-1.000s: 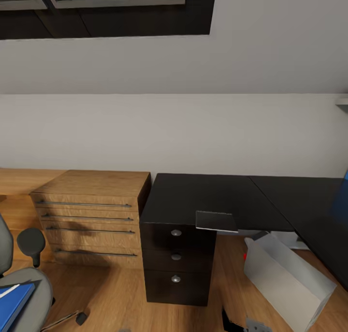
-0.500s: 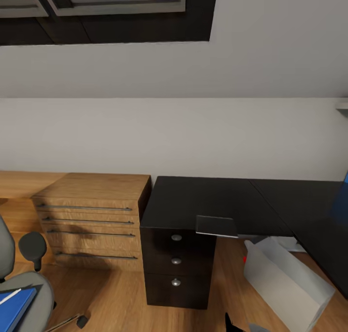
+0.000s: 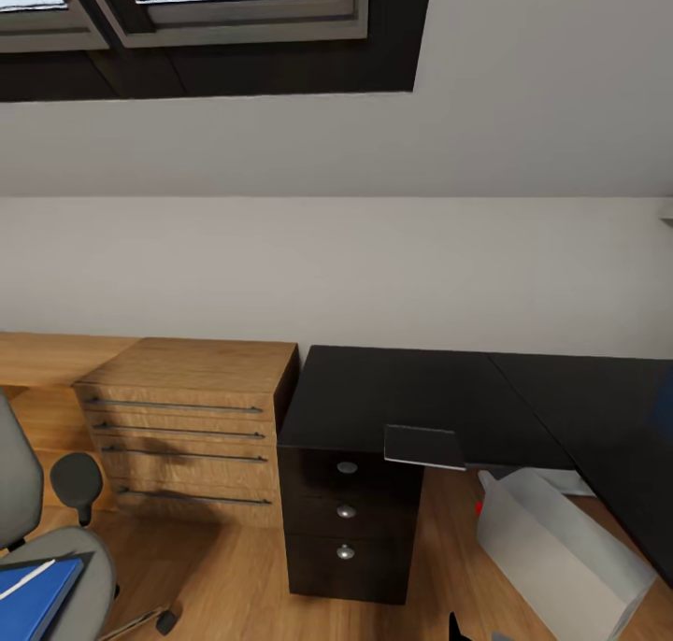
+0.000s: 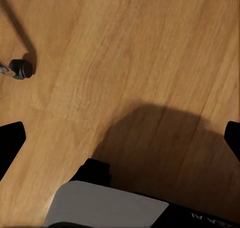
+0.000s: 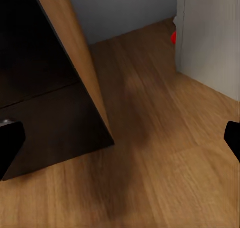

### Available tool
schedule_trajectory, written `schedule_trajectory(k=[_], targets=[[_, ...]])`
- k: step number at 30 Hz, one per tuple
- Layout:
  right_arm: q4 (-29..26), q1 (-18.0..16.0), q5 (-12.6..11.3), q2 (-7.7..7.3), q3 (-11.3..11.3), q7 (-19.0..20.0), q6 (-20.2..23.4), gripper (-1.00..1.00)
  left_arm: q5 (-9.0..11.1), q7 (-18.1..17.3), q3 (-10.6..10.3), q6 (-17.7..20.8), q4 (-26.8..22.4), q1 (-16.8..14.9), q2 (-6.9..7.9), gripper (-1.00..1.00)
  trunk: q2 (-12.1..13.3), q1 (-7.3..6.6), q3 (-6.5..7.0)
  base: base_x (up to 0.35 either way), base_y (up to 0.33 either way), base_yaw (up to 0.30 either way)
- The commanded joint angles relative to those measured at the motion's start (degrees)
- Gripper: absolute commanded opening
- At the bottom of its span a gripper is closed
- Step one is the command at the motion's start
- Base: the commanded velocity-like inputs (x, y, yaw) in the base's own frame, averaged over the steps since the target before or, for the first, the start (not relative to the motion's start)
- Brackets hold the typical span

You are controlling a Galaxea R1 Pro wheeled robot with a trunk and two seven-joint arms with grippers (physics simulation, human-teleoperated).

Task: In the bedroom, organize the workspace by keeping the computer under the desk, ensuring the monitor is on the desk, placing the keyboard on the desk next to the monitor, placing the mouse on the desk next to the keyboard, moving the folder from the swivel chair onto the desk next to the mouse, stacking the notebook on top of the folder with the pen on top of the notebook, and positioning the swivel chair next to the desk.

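Observation:
The black L-shaped desk [image 3: 393, 389] stands against the sloping wall, its knobbed drawers [image 3: 346, 510] below. A thin dark notebook [image 3: 423, 447] lies at the desk's front edge and overhangs it. The grey computer [image 3: 561, 552] leans on the floor under the desk, its red spot [image 5: 173, 37] facing the drawers. At the lower left is the swivel chair [image 3: 79, 566]; the blue folder [image 3: 33, 599] lies on its seat with the white pen [image 3: 26, 577] on top. My left gripper [image 4: 120, 138] hangs open over bare floor. Low beside the drawer unit [image 5: 40, 88], my right gripper [image 5: 120, 138] is open too.
A wooden drawer chest [image 3: 187, 417] stands left of the desk, touching it. A chair caster [image 4: 20, 68] and my own base [image 4: 105, 205] sit on the plank floor beneath the left gripper. A dark-framed skylight [image 3: 234, 24] is overhead.
The head camera has tilted up a little, so more of the skylight shows and everything sits lower in the picture. No object has moved.

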Motion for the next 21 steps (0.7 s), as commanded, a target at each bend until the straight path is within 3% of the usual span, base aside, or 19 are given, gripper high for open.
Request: schedule_trajectory(k=[1, 4, 8, 11, 21], targets=[[0.1, 0.0, -0.6, -0.06, 0.2, 0.5, -0.2, 1.00, 0.6, 0.3, -0.5, -1.3, 0.1, -0.1, -0.09, 1.00, 0.4, -0.23, 0.12, 0.000, 0.000, 0.000], [0.1, 0.0, -0.6, -0.05, 0.2, 0.5, -0.2, 1.00, 0.7, 0.3, -1.4, -4.5, 1.2, -0.1, -0.21, 1.00, 1.6, -0.89, 0.66, 0.000, 0.000, 0.000], [0.1, 0.0, -0.6, -0.04, 0.2, 0.5, -0.2, 1.00, 0.8, 0.3, -5.5, -8.0, 2.9, -0.1, -0.19, 1.00, 3.2, -1.77, 1.38, 0.000, 0.000, 0.000], [0.1, 0.0, -0.6, -0.05, 0.2, 0.5, -0.2, 1.00, 0.8, 0.3, -6.9, -8.8, 3.3, -0.1, -0.44, 1.00, 4.4, -2.43, 1.92, 0.000, 0.000, 0.000], [0.1, 0.0, -0.6, -0.05, 0.2, 0.5, -0.2, 1.00, 0.8, 0.3, -7.7, -9.8, 3.5, -0.1, -1.05, 1.00, 8.4, -4.62, 3.71, 0.000, 0.000, 0.000]])
